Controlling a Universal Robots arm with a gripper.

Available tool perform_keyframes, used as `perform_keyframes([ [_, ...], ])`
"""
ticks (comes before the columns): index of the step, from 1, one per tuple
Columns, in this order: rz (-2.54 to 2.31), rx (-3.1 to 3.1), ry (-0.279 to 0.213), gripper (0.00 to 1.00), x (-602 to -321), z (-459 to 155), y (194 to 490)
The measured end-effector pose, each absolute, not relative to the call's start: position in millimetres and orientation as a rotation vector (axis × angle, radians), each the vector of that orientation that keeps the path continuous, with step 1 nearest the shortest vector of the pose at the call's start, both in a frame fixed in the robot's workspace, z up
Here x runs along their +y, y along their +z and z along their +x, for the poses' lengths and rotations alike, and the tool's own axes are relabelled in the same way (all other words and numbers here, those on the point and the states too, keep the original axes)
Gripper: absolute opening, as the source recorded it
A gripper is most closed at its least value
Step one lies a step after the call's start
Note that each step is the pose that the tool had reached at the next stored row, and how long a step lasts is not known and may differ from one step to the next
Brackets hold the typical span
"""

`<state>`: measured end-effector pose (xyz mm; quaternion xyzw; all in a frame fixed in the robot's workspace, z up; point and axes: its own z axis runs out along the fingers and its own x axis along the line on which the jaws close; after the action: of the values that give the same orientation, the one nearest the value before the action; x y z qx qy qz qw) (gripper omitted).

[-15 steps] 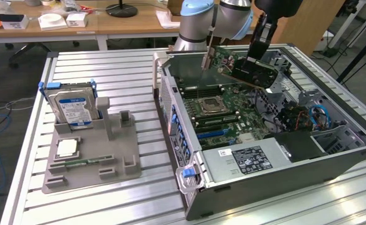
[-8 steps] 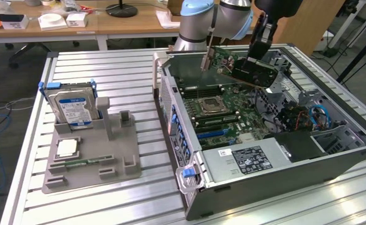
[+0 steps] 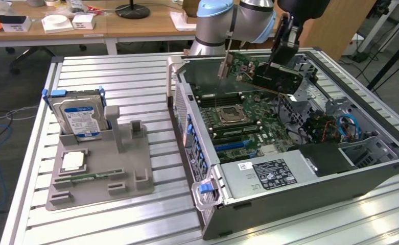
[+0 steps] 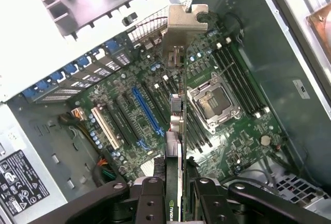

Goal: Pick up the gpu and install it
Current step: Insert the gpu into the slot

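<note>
While the jaws [image 4: 176,195] pinch the gpu [image 3: 264,71] by its cooler end, I have it hanging in the air above the open case [image 3: 362,173], over the motherboard [image 4: 207,120] and seated in nothing. Its long axis is tilted, and the bracket [image 4: 183,25] points toward the case's rear wall. I judge the risk is misalignment: coming down askew, it could strike the RAM slots [image 4: 240,81] or miss the blue slot [image 4: 147,111].
</note>
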<state>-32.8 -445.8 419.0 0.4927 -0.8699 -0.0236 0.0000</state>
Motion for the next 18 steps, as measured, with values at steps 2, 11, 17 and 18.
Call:
perform_keyframes([
  [2,1.574,-2.717,-0.074,0.26,-445.8,-32.8,419.0],
  [11,1.701,-2.637,-0.074,0.26,-445.8,-32.8,419.0],
  [17,1.792,-2.574,-0.074,0.26,-445.8,-32.8,418.9],
  [18,1.806,-2.563,-0.074,0.26,-445.8,-32.8,418.9],
])
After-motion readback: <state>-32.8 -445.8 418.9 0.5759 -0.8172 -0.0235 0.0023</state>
